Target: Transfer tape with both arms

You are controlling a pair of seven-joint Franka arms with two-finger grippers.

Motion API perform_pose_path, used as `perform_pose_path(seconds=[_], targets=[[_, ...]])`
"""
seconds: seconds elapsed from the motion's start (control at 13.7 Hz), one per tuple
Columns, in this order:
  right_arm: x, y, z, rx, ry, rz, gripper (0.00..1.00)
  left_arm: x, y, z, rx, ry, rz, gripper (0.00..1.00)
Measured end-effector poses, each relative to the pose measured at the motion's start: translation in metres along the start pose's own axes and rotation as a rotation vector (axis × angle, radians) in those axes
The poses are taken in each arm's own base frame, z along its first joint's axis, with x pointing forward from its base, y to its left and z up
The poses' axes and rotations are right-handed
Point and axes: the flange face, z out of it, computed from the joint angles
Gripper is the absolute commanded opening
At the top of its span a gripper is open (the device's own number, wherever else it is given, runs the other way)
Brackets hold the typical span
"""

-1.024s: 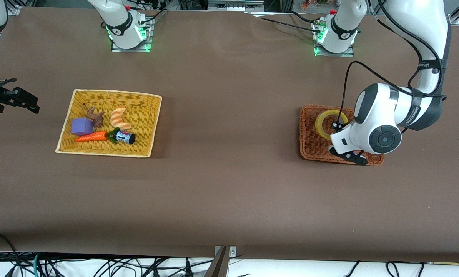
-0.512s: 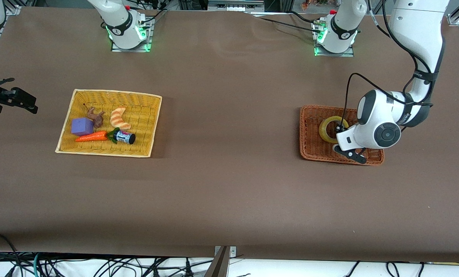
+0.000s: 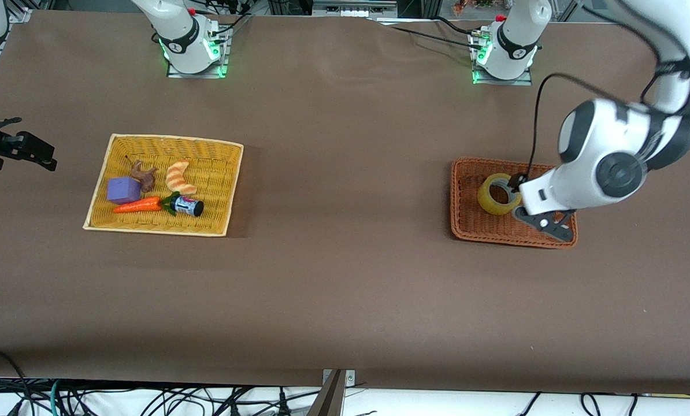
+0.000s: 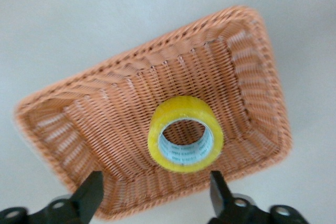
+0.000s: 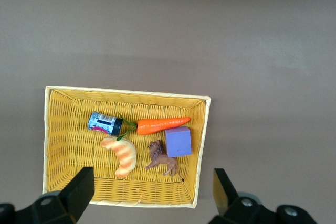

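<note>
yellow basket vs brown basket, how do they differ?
Colour: the yellow basket is pale straw yellow; the brown basket is reddish brown.
Contents: the yellow basket holds several toys, among them a carrot and a purple block; the brown basket holds only the tape.
Place: the yellow basket lies toward the right arm's end of the table, the brown basket toward the left arm's end, under the open left tool.
Both are shallow, rectangular and woven.
</note>
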Motion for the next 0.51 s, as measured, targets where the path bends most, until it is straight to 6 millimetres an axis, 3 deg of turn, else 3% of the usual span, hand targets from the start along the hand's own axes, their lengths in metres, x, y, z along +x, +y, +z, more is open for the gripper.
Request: perform_pose_path(seconds=[0.29,0.51], targets=[[0.0,0.0,0.0,0.0,0.0,0.001,1.0,-0.037,0.008,-0.127,0.024,0.09,-0.016,1.0],[0.0,0.001,0.0,0.0,0.0,0.001,1.0,-0.067,0.008,-0.185,0.04,0.167,-0.165,1.0]])
